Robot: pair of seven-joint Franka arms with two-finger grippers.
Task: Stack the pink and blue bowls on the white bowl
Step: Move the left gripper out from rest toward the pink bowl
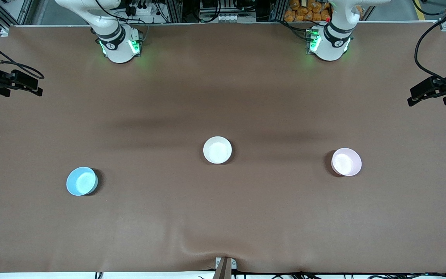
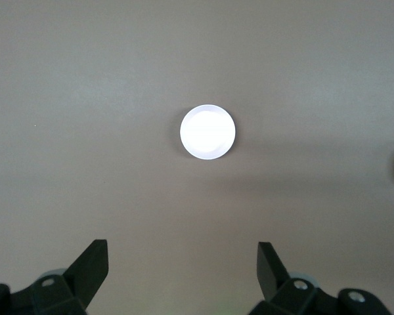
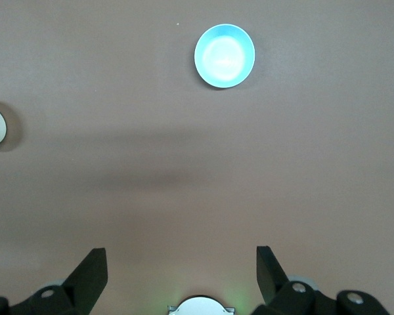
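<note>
I count three bowls on my table (image 1: 223,97) — one blue bowl (image 1: 81,181) at eight o'clock, one white bowl (image 1: 217,150) at centre, one pink bowl (image 1: 346,162) at four o'clock — each alone, none stacked.

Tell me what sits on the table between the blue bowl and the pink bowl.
The white bowl sits between the blue bowl and the pink bowl, apart from both, slightly farther from the front camera. Otherwise only bare brown table, as the front view shows.
</note>
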